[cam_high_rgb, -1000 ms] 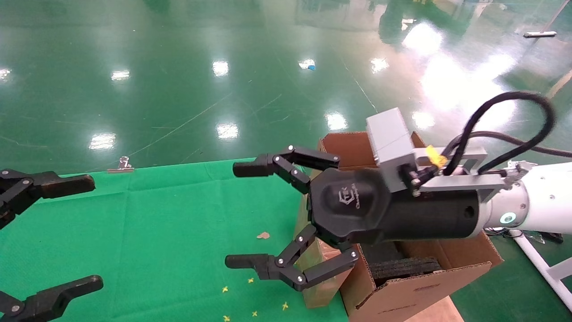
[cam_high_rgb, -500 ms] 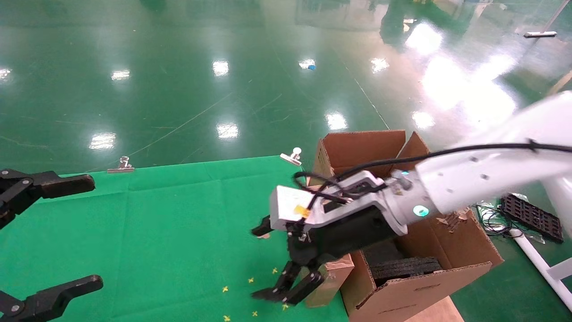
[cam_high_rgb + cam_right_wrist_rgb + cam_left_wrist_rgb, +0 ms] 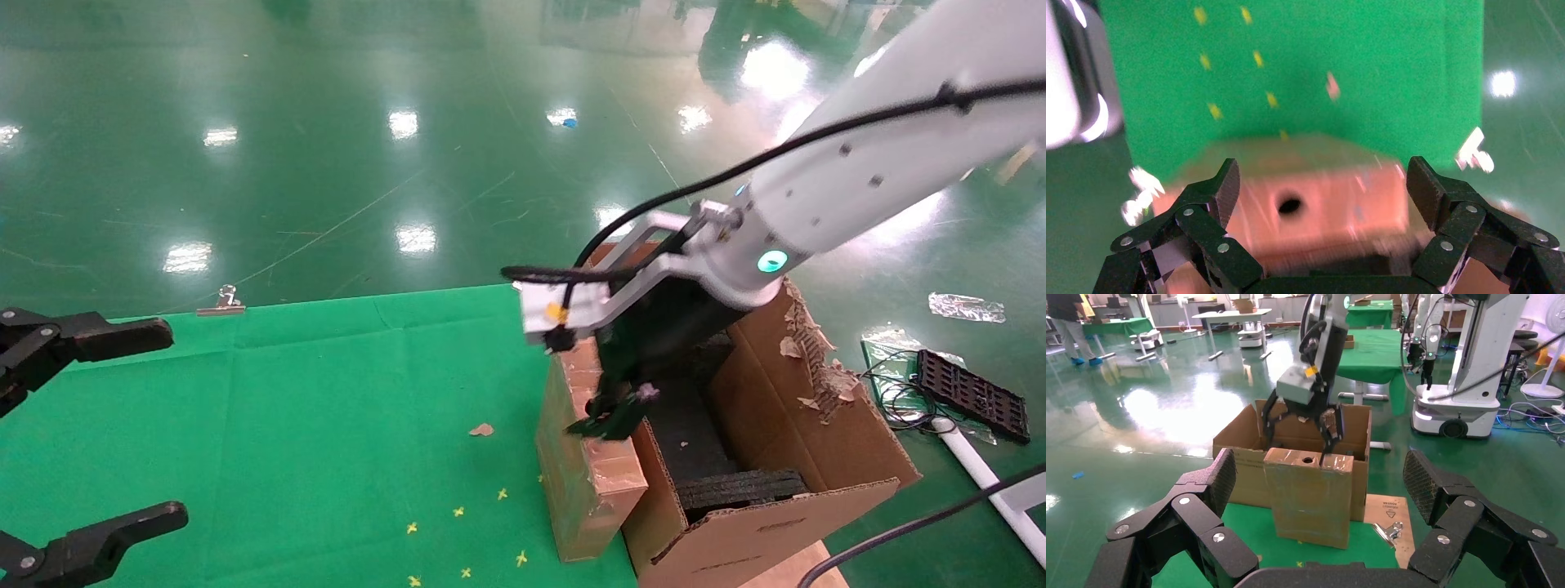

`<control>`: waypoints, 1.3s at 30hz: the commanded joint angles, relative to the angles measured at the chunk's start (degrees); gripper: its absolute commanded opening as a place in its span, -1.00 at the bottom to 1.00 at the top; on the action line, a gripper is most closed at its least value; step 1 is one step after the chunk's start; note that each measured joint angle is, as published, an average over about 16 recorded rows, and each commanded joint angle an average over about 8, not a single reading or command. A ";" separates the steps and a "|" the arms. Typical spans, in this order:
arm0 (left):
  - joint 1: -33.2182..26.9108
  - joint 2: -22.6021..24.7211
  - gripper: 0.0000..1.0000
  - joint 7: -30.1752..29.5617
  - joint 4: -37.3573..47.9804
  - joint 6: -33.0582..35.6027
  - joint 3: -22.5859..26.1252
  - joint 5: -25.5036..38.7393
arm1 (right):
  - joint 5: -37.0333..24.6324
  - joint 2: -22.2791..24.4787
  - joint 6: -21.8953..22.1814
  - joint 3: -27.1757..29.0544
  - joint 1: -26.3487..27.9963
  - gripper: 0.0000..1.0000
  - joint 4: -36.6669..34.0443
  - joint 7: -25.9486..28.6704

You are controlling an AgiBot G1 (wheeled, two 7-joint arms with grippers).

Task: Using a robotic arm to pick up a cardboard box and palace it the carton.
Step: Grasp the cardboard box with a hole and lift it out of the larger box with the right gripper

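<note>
1. Since a second ago the robotic arm (image 3: 850,188) has swung from level over the cloth to steep, lowering as it went; its right gripper (image 3: 609,416) now points down at the top edge of the cardboard box (image 3: 584,457), which has not moved.
2. Head view: the box stands on end on the green cloth (image 3: 286,408), touching the outer wall of the carton (image 3: 760,523), not yet inside. Black foam blocks (image 3: 739,488) lie in the carton, and one flap (image 3: 809,359) is torn ragged. The left gripper (image 3: 73,433) sits parked at the cloth's left edge, fingers spread wide.
3. Left wrist view: the right gripper's fingers (image 3: 1332,425) hover over the box's narrow top face, spread and holding nothing.
4. Right wrist view: blurred, but the fingers look wide open over the holed face (image 3: 1291,205).
5. Handling: likely light and stiff; the shiny tape may be slippery. Pinch across the broad faces near the top, firmly, without crushing the corrugated walls.
</note>
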 commanded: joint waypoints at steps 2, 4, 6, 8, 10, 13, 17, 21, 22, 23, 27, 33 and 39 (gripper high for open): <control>0.00 -0.01 1.00 0.01 0.00 -0.01 0.01 -0.01 | 0.64 -0.14 0.01 -7.22 5.67 1.00 -0.03 1.11; 0.00 -0.01 1.00 0.01 0.00 -0.01 0.02 -0.01 | 1.32 -0.40 0.26 -10.89 8.03 1.00 0.02 1.49; -0.01 -0.01 1.00 0.02 0.00 -0.01 0.03 -0.02 | 1.92 -0.79 0.52 -14.17 9.80 1.00 0.08 1.77; -0.01 -0.02 1.00 0.02 0.00 -0.02 0.04 -0.03 | 2.73 -1.22 0.80 -16.95 11.04 1.00 0.13 2.10; -0.01 -0.02 1.00 0.02 0.00 -0.02 0.05 -0.03 | 3.75 -1.60 1.08 -19.16 11.88 1.00 0.17 2.49; -0.01 -0.02 1.00 0.03 0.00 -0.03 0.06 -0.04 | 5.16 -2.13 1.50 -21.83 12.71 1.00 0.22 2.99; -0.02 -0.03 1.00 0.04 0.00 -0.03 0.08 -0.05 | 6.48 -2.76 2.12 -24.49 13.29 1.00 0.26 3.38; -0.02 -0.04 1.00 0.05 0.00 -0.04 0.09 -0.06 | 6.82 -3.30 2.84 -26.46 13.53 1.00 0.26 3.90; -0.02 -0.04 1.00 0.05 0.00 -0.04 0.10 -0.07 | 6.84 -3.40 3.03 -26.81 13.57 1.00 0.26 4.09; -0.02 -0.04 1.00 0.05 0.00 -0.04 0.10 -0.07 | 6.88 -3.47 3.21 -27.11 13.63 1.00 0.25 4.31; -0.03 -0.05 1.00 0.06 0.00 -0.05 0.12 -0.08 | 7.63 -3.15 3.62 -27.81 14.19 1.00 -0.06 6.83; -0.03 -0.06 1.00 0.07 0.00 -0.06 0.14 -0.10 | 10.36 -2.17 2.51 -28.66 15.98 1.00 -4.65 21.41; -0.04 -0.07 1.00 0.08 0.00 -0.07 0.17 -0.11 | 14.21 -2.47 2.50 -29.04 15.95 1.00 -15.12 34.39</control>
